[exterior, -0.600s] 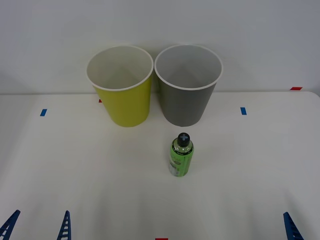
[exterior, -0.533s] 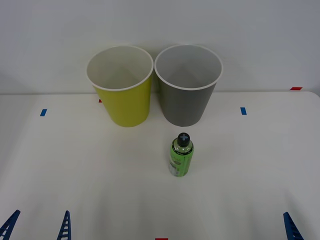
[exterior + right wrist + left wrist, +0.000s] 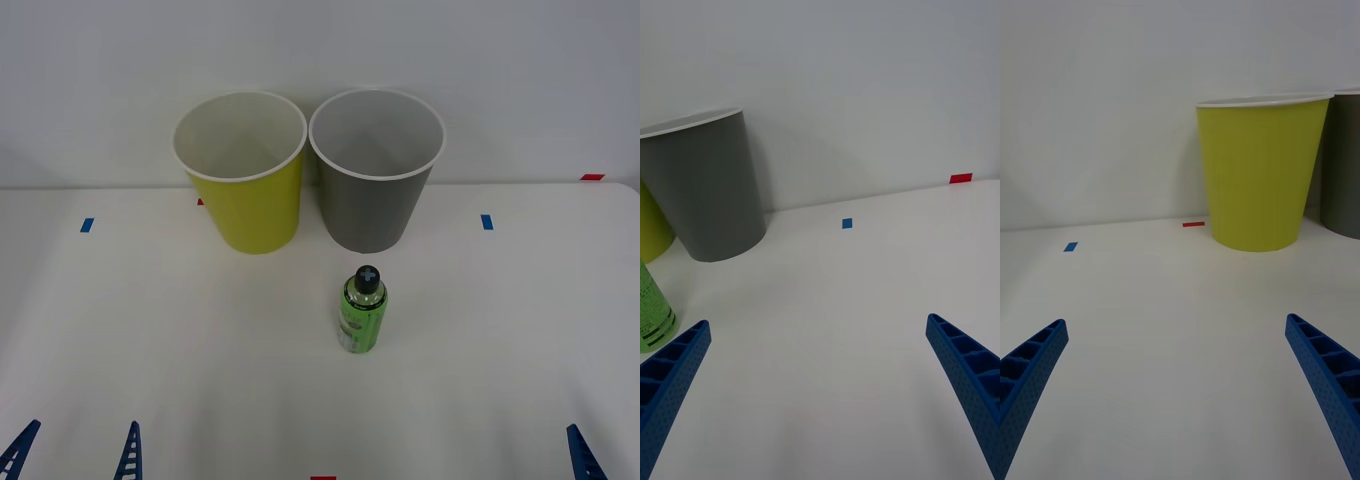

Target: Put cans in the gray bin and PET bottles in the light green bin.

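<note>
A small green PET bottle point(image 3: 362, 311) with a black cap stands upright mid-table, in front of the gray bin point(image 3: 377, 172); its edge also shows in the right wrist view point(image 3: 653, 311). The light green bin point(image 3: 241, 172) stands just left of the gray one. Both bins look empty from above. My left gripper point(image 3: 75, 450) is open at the near left table edge, and its wrist view faces the light green bin point(image 3: 1261, 172). My right gripper point(image 3: 820, 375) is open at the near right edge, facing the gray bin point(image 3: 704, 187). No cans are in view.
Small blue tape marks point(image 3: 87, 225) point(image 3: 487, 222) and red tape marks point(image 3: 592, 177) point(image 3: 323, 478) lie on the white table point(image 3: 200, 340). A plain wall stands right behind the bins.
</note>
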Robot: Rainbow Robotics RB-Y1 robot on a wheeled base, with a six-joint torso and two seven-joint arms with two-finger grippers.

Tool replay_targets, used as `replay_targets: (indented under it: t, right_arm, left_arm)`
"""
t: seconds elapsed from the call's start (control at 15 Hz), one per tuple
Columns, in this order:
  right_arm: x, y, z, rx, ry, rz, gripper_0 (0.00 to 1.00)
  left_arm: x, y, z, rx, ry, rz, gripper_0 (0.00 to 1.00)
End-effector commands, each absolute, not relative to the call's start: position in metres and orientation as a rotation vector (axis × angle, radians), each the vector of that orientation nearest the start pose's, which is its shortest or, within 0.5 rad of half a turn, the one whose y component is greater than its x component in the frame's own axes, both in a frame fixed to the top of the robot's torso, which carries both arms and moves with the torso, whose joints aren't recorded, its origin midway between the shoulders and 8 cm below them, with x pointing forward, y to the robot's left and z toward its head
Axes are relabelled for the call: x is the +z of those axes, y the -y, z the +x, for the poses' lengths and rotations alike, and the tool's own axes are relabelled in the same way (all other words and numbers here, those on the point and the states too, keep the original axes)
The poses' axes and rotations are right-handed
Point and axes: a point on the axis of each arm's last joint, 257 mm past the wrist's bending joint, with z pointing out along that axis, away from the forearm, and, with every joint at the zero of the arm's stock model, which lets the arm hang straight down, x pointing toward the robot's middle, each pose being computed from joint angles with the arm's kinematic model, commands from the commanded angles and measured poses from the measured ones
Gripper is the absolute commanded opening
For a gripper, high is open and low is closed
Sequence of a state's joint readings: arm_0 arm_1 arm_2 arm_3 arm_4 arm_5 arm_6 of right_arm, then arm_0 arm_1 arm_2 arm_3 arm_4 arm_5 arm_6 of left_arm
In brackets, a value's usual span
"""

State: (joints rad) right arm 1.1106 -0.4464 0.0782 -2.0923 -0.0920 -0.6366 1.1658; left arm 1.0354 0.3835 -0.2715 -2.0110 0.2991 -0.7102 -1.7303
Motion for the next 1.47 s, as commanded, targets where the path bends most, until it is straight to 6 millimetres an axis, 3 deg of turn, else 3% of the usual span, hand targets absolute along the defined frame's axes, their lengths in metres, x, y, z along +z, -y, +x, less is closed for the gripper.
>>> replay_targets:
  t: [0.07, 1.47]
  right_arm:
    - [-0.2159, 0.3056, 0.2171, 0.187, -1.556, 0.065, 1.00]
    - [-0.2159, 0.3056, 0.2171, 0.187, -1.556, 0.065, 1.00]
  left_arm:
    - [-0.2339, -0.2742, 0.2223, 0.053, -1.499, 0.022, 1.00]
    - [-0.2339, -0.2742, 0.2223, 0.053, -1.499, 0.022, 1.00]
